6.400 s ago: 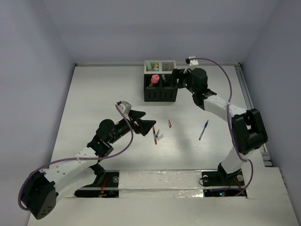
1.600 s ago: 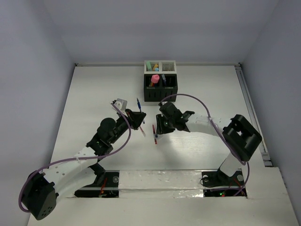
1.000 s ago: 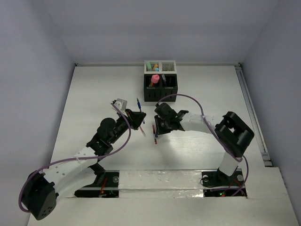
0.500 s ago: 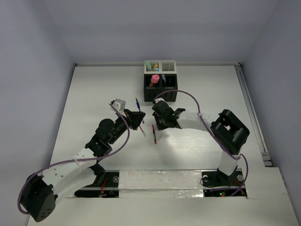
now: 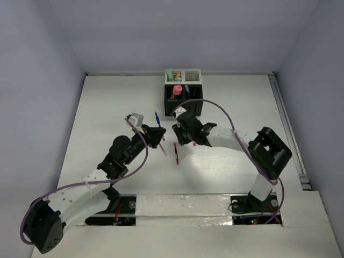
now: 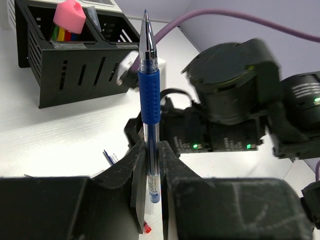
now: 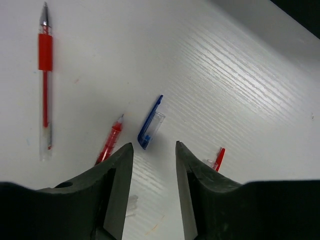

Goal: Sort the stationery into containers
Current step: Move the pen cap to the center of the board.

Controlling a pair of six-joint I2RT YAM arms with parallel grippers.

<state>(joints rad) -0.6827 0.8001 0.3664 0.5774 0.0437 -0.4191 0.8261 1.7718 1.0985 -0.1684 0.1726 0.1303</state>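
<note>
Fingers [image 6: 137, 180] of the left gripper [image 6: 151, 149] pinch a blue pen [image 6: 149, 95] near its lower end, tip pointing up. The right gripper [image 7: 154, 152] hangs part-open just above a blue cap [image 7: 151, 125] on the table [image 7: 250, 75], with a red pen [image 7: 45, 75] nearby. Farther off, the black box [image 6: 60, 75] holds a pink marker [image 6: 70, 15].

Three unsorted pens [image 6: 149, 95] [image 7: 45, 80], two boxes [image 5: 170, 108] [image 5: 183, 70]

Left of the black slotted organizer box [image 5: 172, 107] we have bare white tabletop [image 5: 123, 102]. In front of it, the black right gripper [image 5: 178, 135] bars our way.
</note>
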